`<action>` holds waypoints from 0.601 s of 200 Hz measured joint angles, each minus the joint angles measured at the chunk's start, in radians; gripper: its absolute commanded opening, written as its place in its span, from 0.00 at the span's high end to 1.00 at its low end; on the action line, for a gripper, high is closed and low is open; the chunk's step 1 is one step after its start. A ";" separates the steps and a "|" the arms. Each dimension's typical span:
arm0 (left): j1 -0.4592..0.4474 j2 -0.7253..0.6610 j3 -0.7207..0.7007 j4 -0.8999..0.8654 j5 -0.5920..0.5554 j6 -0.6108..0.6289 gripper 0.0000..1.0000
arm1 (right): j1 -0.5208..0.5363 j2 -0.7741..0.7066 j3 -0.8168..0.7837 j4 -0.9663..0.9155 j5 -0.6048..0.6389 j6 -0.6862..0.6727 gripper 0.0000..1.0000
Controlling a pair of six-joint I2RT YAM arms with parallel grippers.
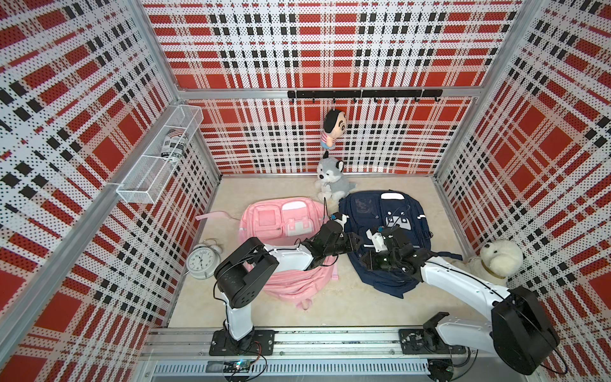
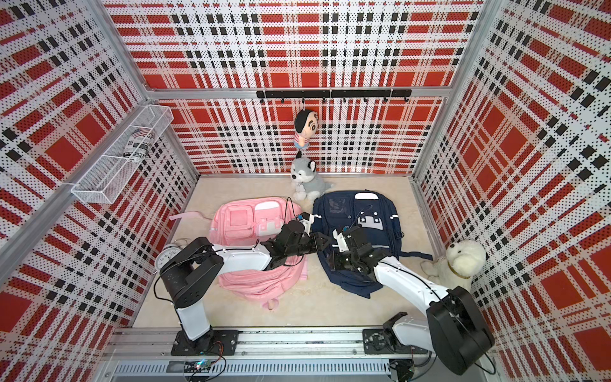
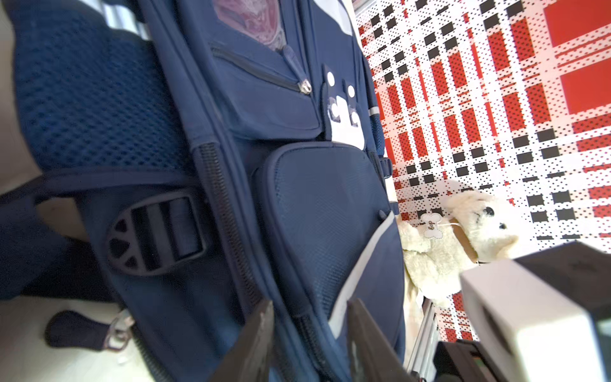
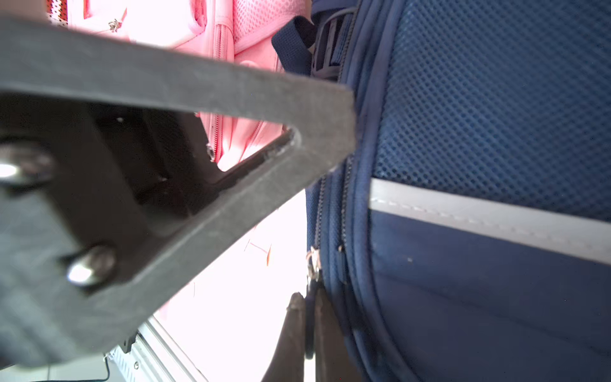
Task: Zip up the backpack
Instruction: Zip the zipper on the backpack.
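lying flat on the right half of the cream floor [image 1: 347, 311], top end toward the front edge: navy backpack [image 1: 415, 228]. pink backpack [image 1: 281, 225] lies flat beside it on the left half, the two close together near the back.

right gripper [image 4: 307, 297] is low at the navy bag's left side, in the bag's front half. its fingers are pressed together on a dark zipper pull [image 4: 309, 340]. the metal slider [image 4: 312, 261] sits just past the tips on the side zip track.

left gripper [image 3: 310, 306] reaches across the pink bag to the same side of the navy bag, a little farther back. jaws part open, one finger either side of the ridge of seam and zip. in the left wrist view one tip touches the piping. cannot tell whether it pinches any cloth.

second pull [image 3: 79, 330], a navy tab on a metal ring, lies on the floor beside the bag.

husky plush [image 1: 330, 180] at the middle of the back edge, just behind both bags. white plush dog [image 1: 501, 259] at the right edge. alarm clock [image 1: 201, 259] at the left edge, beside the pink bag.
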 measured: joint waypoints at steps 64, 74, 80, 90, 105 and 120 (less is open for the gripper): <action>0.000 0.002 -0.038 -0.003 0.000 -0.030 0.64 | 0.003 0.018 0.018 -0.019 0.012 -0.019 1.00; 0.000 0.003 -0.038 -0.003 0.000 -0.031 0.64 | 0.009 0.023 0.018 -0.019 0.012 -0.020 1.00; 0.000 0.006 -0.037 -0.002 0.000 -0.032 0.65 | 0.011 0.025 0.018 -0.019 0.013 -0.020 1.00; 0.000 0.013 -0.032 -0.002 0.000 -0.033 0.66 | 0.012 0.026 0.018 -0.018 0.013 -0.020 1.00; 0.000 0.032 -0.021 0.000 0.000 -0.036 0.66 | 0.012 0.026 0.018 -0.019 0.014 -0.021 1.00; 0.000 0.047 -0.016 0.006 0.002 -0.039 0.66 | 0.013 0.026 0.018 -0.021 0.019 -0.021 1.00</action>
